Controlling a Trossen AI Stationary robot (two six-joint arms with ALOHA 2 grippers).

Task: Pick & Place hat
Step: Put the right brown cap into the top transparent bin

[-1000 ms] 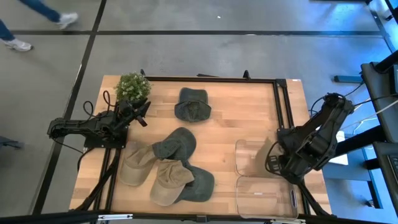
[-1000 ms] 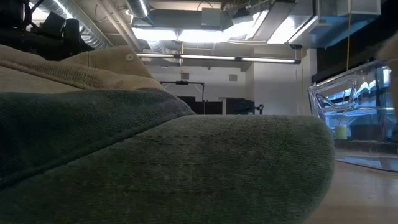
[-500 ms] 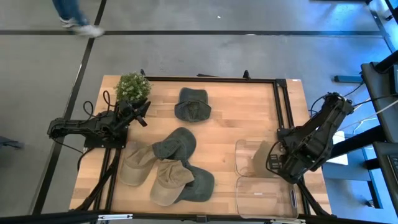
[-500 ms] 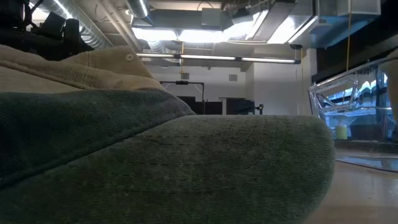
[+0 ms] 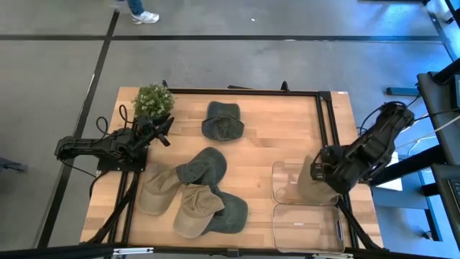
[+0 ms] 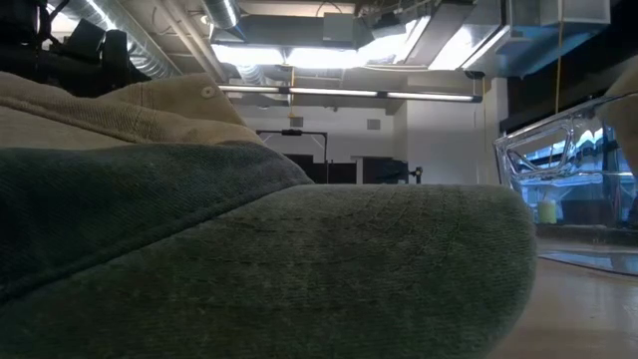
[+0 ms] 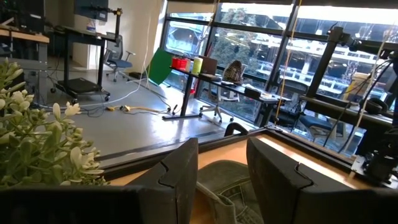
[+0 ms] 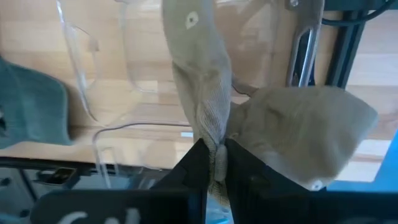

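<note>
Tan hat point(image 8: 211, 118) pinched in right gripper point(image 8: 214, 155), dangling over the clear bin point(image 5: 287, 188) at the table's right edge — left gripper point(image 7: 221, 180) parked by the plant point(image 5: 153, 99), fingers apart, empty.

A small plant point(image 5: 153, 100) stands at the table's point(image 5: 273, 137) back left corner. One hat point(image 5: 222, 121) lies behind the heap of hats point(image 5: 195, 193). Two clear bins point(image 5: 305, 226) sit on the right.
</note>
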